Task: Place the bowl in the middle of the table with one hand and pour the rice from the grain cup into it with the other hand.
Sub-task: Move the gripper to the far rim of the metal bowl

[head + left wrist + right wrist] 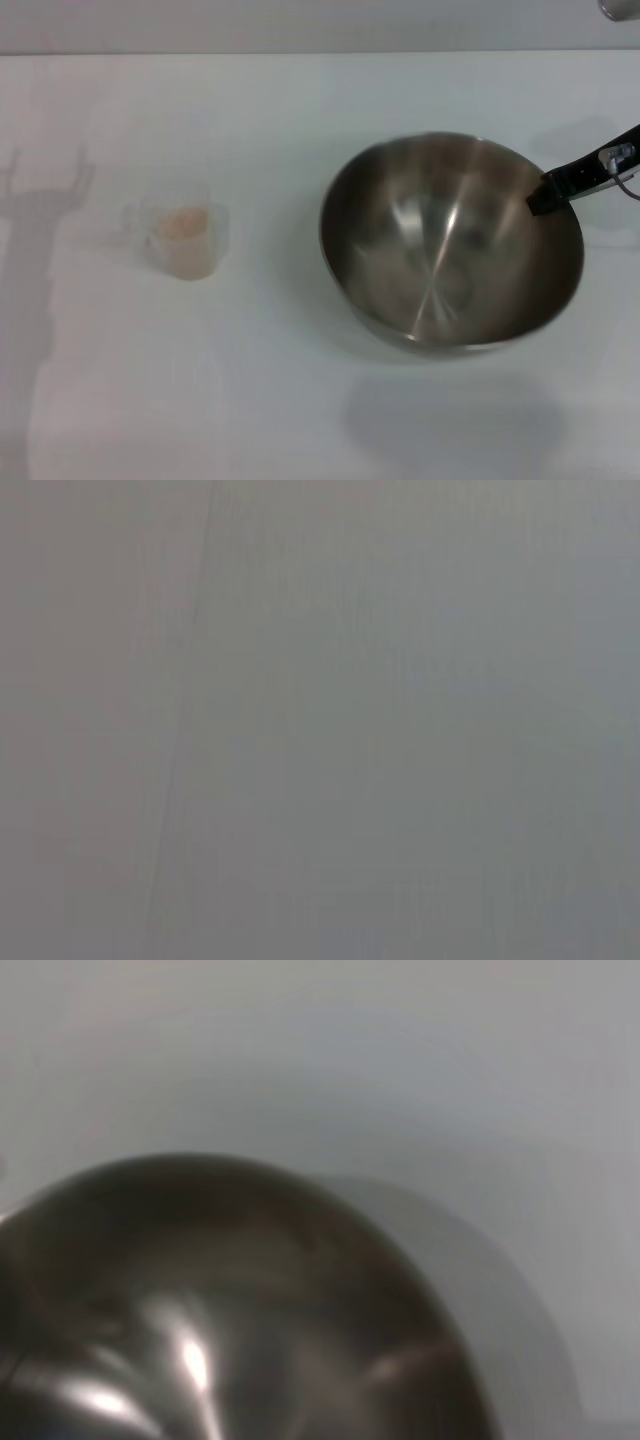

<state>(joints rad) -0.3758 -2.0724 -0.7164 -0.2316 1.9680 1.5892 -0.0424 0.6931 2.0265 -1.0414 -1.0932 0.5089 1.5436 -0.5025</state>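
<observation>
The large steel bowl (450,245) is right of the table's middle in the head view, tilted, and rests on the white table (300,400). My right gripper (541,196) is shut on the bowl's right rim, one black finger reaching inside. The right wrist view shows the bowl's shiny inside (220,1310) close up. The small clear grain cup (186,238) stands on the table at the left, with pale rice (184,222) in it. My left gripper is out of view; its wrist view shows only a plain grey surface.
A shadow of the left arm (35,210) lies on the table at the far left. The table's far edge (300,52) runs along the top of the head view.
</observation>
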